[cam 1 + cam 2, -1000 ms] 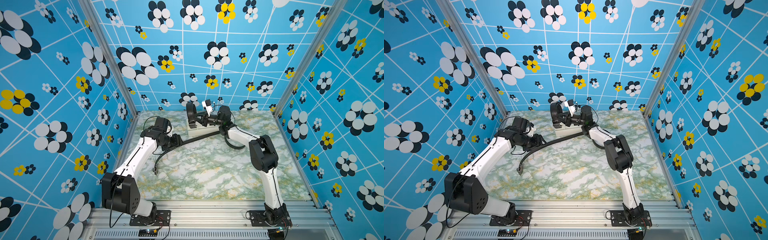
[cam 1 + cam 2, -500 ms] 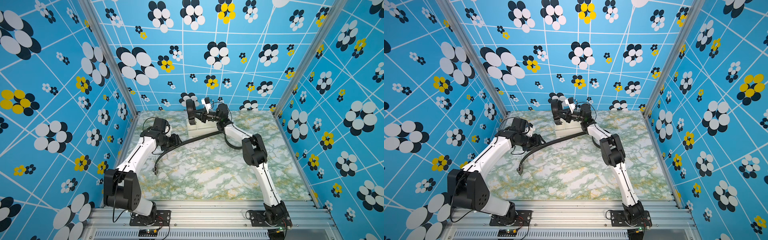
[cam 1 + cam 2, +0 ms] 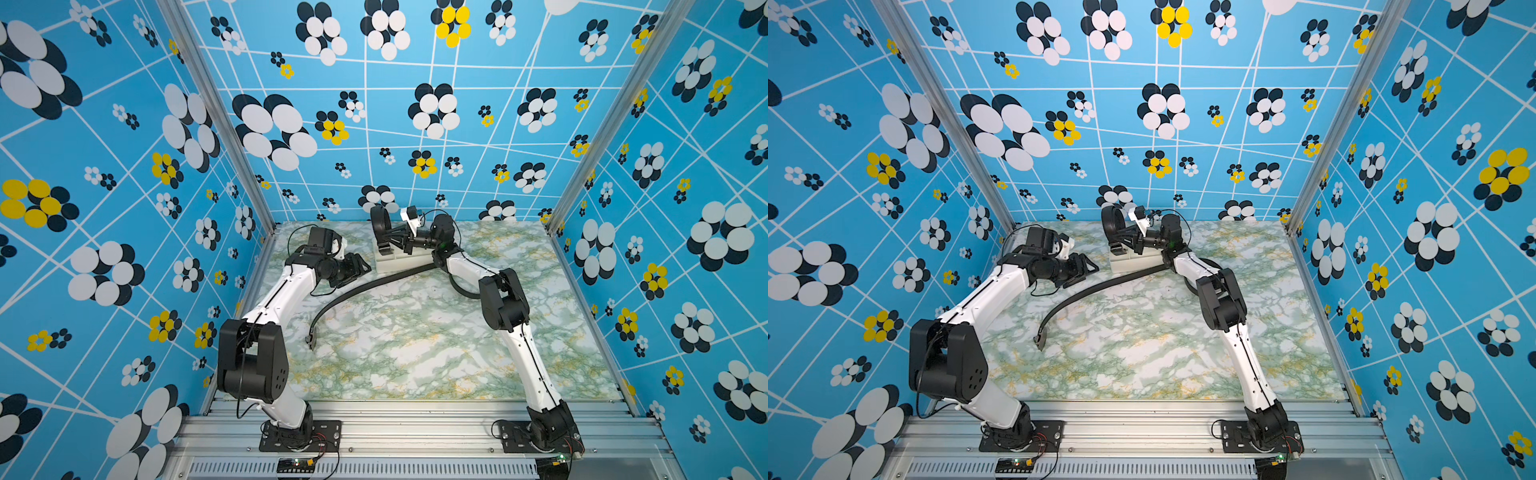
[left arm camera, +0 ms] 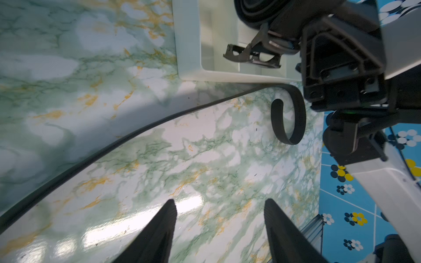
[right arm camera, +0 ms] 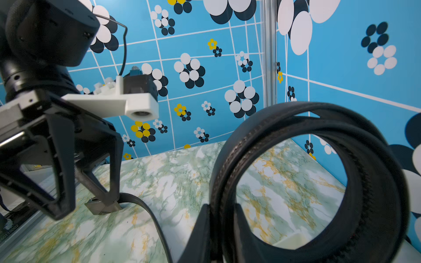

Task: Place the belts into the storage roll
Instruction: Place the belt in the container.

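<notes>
Both top views: right gripper (image 3: 388,241) (image 3: 1121,239) in the upper middle, pinching the coiled belt (image 3: 379,222) (image 3: 1112,220), coil upright over the left end of the storage roll (image 3: 401,264) (image 3: 1136,262), which sits on the table (image 3: 415,353) (image 3: 1142,357) near the back wall. Loose belt (image 3: 361,289) (image 3: 1092,289) lies on the table, buckle end at centre-left, curving up and right along the storage roll's front wall and under the right arm. Left gripper (image 3: 363,268) (image 3: 1092,268) left of the storage roll, fingers spread, nothing between them, apart from both belts. Left wrist view: left gripper (image 4: 218,202) at the bottom edge, spread wide over bare table; loose belt (image 4: 136,134) stands on edge, runs diagonally from lower left to a hooked curl right of centre, just beside the storage roll (image 4: 189,45) corner, contact not clear. Coiled belt (image 4: 250,13) at top, its hanging buckle (image 4: 250,54) over an end compartment. Right wrist view: coiled belt (image 5: 376,182) fills the right half, right gripper (image 5: 222,227) pressed onto the coil wall at bottom centre; left gripper (image 5: 87,205) at left, spread; loose belt (image 5: 148,211) at lower centre; a sliver of storage roll (image 5: 291,239) seen through the coil.
</notes>
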`<state>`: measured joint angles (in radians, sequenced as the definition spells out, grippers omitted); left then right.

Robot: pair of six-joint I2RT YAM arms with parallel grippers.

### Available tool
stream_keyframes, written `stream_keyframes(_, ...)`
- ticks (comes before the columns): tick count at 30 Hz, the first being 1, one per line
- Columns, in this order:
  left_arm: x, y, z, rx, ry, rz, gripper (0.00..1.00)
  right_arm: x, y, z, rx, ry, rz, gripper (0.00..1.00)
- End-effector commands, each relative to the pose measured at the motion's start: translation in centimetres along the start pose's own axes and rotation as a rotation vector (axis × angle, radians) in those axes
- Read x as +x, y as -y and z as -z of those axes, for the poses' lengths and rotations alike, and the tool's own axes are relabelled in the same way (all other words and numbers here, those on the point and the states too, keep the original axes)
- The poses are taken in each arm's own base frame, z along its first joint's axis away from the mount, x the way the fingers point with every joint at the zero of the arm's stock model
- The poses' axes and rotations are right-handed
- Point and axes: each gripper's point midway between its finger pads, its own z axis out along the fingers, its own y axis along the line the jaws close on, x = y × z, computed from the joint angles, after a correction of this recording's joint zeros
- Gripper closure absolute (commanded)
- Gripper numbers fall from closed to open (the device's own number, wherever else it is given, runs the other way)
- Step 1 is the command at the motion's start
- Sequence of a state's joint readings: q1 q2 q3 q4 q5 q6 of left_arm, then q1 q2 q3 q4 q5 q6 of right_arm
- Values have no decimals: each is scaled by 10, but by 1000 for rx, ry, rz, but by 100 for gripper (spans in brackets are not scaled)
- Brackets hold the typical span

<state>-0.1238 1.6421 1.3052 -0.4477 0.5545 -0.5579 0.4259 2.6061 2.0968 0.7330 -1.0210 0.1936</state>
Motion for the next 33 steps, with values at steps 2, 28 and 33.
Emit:
stream_keyframes(2, -59, 43, -10, 260, 86, 7, 34, 6, -7, 0, -32, -1, 79, 100)
stream_keyframes(28, -113, 65, -91, 540, -125, -110, 74, 27, -6, 4, -89, -53, 100, 100)
stream_keyframes(33, -114, 66, -94, 555, -128, -100, 83, 34, -8, 5, -103, -80, 91, 100)
